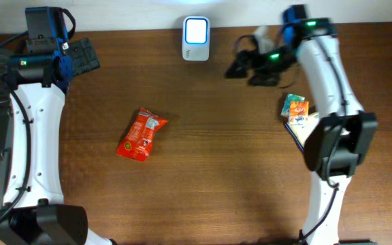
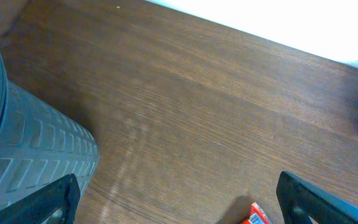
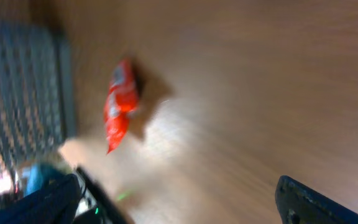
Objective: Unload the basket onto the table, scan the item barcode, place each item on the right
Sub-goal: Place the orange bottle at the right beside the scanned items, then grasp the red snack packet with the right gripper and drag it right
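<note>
Currently the red snack packet (image 1: 141, 135) lies flat on the tabletop (image 1: 209, 190), left of centre, well apart from both arms. At the far edge stands the white scanner (image 1: 196, 30) w/ lit screen. On the left gripper (image 1: 82, 56), jaws spread wide, nothing betw. them. On the right gripper (image 1: 250, 71), just right of the scanner, jaws also spread, empty. Some small orange and teal packets (image 1: 296, 110) lie beside the right arm.

One white scanner (image 1: 196, 39) was counted. One red packet (image 1: 141, 135) was recorded to the left of the scanner. To the right of the scanner, one pile of packets (image 1: 297, 112) was recorded, with two packets discernible.
</note>
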Controlling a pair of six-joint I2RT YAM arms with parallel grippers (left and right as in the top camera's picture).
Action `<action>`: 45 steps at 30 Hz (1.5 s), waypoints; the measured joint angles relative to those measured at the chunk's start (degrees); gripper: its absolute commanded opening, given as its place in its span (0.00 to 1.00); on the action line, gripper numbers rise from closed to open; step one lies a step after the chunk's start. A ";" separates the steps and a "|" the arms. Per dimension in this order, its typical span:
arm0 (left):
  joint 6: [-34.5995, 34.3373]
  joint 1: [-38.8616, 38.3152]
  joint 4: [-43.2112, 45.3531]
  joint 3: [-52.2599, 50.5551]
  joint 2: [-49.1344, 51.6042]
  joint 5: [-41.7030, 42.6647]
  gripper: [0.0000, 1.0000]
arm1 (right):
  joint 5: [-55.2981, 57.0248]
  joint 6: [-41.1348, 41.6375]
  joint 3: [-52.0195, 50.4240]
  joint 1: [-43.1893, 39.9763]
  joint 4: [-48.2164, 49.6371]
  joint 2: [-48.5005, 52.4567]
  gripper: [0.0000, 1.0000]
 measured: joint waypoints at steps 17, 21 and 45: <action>0.00 0.00 0.04 0.00 0.00 0.00 0.99 | 23.28 37.92 -18.71 37.90 33.64 2.93 0.69; 0.00 -0.02 0.02 0.00 0.00 0.00 0.99 | 25.97 39.60 -19.98 39.50 35.95 2.95 0.22; 0.00 -0.02 0.02 0.00 0.00 0.00 0.99 | 23.28 -2.51 -8.81 12.96 3.89 -1.42 0.99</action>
